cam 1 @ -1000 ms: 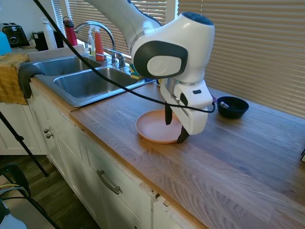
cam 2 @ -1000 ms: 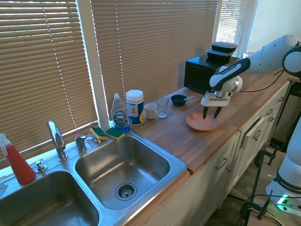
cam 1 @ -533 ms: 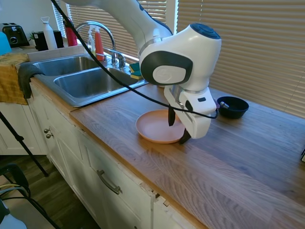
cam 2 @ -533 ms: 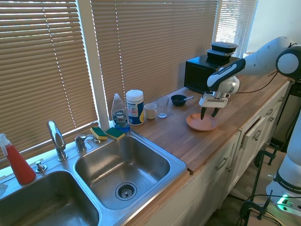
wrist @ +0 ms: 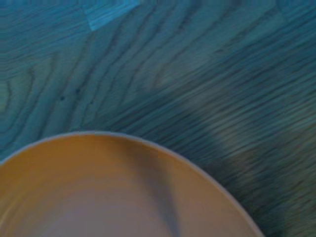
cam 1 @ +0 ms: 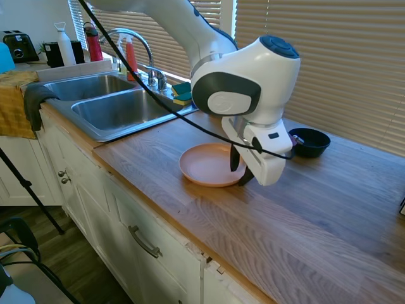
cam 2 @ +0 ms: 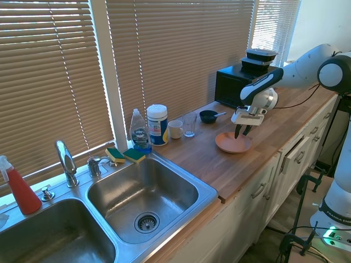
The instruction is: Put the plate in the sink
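Seen nearest in the first exterior view: the wooden desk with its front edge, and on it the plate, peach-orange, lying flat, well apart from the sink. Low over the far side of the plate, the pincer, with dark fingers parted, one inside the rim and one outside it, so straddling the rim but not yet closed on it. From the wrist view, only the curved rim of the plate and wood grain beyond; no sign of lifting.

Step in hand, as a judgement: reaching for a grasp on the rim, not yet a hold. Next move probably calls for closing the fingers firmly on the thin rim, then lifting without tilting too much, and carrying the plate along the desk to the nearer basin. Risk of slipping, because the rim is low and smooth.

Further back: a small dark bowl just behind the arm, near the blinds. In the second exterior view, a glass, a white canister and a soap bottle near the basin, two sponges, then the faucet at the far end.
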You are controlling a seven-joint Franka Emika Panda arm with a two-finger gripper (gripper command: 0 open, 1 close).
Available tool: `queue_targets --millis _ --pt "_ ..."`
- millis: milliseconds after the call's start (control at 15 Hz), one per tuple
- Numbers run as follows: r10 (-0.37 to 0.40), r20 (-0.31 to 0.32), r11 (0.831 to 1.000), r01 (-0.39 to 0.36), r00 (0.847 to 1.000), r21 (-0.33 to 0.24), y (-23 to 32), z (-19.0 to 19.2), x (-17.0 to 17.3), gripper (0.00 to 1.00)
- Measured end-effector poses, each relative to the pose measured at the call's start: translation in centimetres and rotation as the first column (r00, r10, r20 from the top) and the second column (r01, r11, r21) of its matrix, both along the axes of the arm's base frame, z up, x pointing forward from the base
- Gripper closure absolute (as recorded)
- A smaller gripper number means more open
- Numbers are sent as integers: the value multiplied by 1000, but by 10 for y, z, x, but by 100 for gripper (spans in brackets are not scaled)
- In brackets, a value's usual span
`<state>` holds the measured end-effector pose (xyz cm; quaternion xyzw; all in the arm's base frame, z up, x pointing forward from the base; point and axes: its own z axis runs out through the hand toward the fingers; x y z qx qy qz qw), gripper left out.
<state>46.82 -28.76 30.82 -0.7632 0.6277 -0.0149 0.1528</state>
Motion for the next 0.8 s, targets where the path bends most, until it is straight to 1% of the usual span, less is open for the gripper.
queue_targets --millis 333,800 --pt "-2 14 1000 1 1000 18 1 -4 0 100" --pt "23 64 997 -27 998 67 5 -3 2 100"
